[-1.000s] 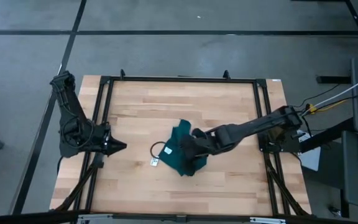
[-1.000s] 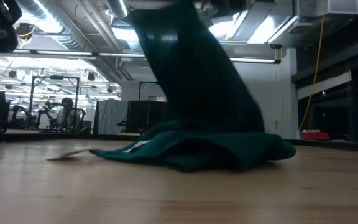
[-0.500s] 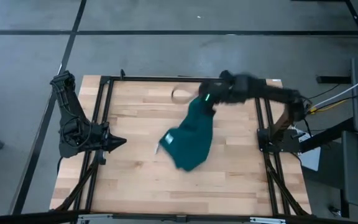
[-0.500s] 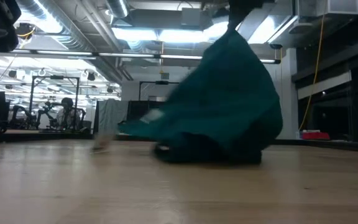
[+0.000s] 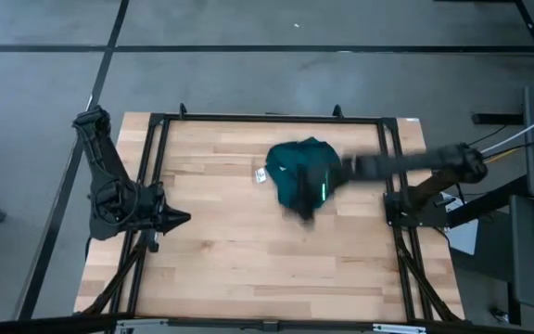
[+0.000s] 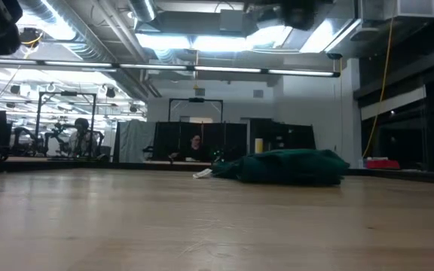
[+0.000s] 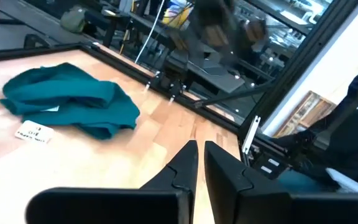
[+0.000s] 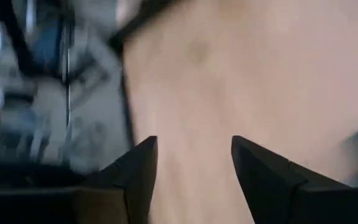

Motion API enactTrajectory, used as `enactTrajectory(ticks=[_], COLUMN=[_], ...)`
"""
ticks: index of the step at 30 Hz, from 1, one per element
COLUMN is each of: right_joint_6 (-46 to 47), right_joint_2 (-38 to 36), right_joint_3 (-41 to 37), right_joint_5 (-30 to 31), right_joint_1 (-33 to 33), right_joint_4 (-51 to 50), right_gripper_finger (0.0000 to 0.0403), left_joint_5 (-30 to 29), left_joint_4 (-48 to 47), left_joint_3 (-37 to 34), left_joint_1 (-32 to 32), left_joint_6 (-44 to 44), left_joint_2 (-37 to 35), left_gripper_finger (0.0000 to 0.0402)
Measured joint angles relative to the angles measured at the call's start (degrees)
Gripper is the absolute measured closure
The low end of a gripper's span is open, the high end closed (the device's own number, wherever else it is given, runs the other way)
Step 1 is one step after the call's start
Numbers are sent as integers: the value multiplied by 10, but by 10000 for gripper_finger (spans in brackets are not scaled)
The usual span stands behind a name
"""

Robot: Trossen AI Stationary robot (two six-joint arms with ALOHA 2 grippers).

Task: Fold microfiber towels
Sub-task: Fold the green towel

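The dark teal microfiber towel (image 5: 297,169) lies in a crumpled heap on the wooden table, toward the far edge at the middle; it also shows in the low view (image 6: 285,165) and the left wrist view (image 7: 67,102). Its white label (image 5: 260,174) sticks out on the left side and rests on the wood. My right gripper (image 5: 306,206) hovers blurred over the heap's near right edge. It is open (image 8: 194,162), with only bare wood between its fingers. My left gripper (image 5: 179,219) waits shut at the table's left side.
A black metal frame (image 5: 267,119) runs around the table top. Bare wood (image 5: 248,269) spreads over the near half. In the room beyond, people sit at desks (image 6: 81,135), and a person in dark clothing (image 7: 353,143) is close to the table's right side.
My right gripper has lifted the towel off the table's middle and swung it up toward the far edge. It has then let go and stayed above the towel. The towel has dropped and now lies bunched near the far middle, label to the left.
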Motion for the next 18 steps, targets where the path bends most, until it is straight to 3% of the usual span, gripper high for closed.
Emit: enactTrajectory(ticks=[2, 4, 6, 13, 18], right_joint_6=[61, 109, 138, 79, -4], right_joint_2=[-1, -5, -2, 32, 60], right_joint_3=[-54, -86, -111, -124, -125], right_joint_5=[71, 137, 163, 185, 153], right_joint_1=[49, 64, 67, 47, 19], right_joint_4=[47, 29, 7, 9, 9], right_gripper_finger=[197, 210, 225, 254, 247], left_joint_5=[14, 53, 108, 251, 286], left_joint_4=[4, 5, 12, 88, 95], left_joint_3=[0, 0, 0, 0, 0], left_joint_1=[25, 62, 107, 231, 252], left_joint_6=[-3, -11, -7, 90, 110], left_joint_2=[13, 21, 28, 23, 2], left_gripper_finger=[385, 390, 393, 391, 395])
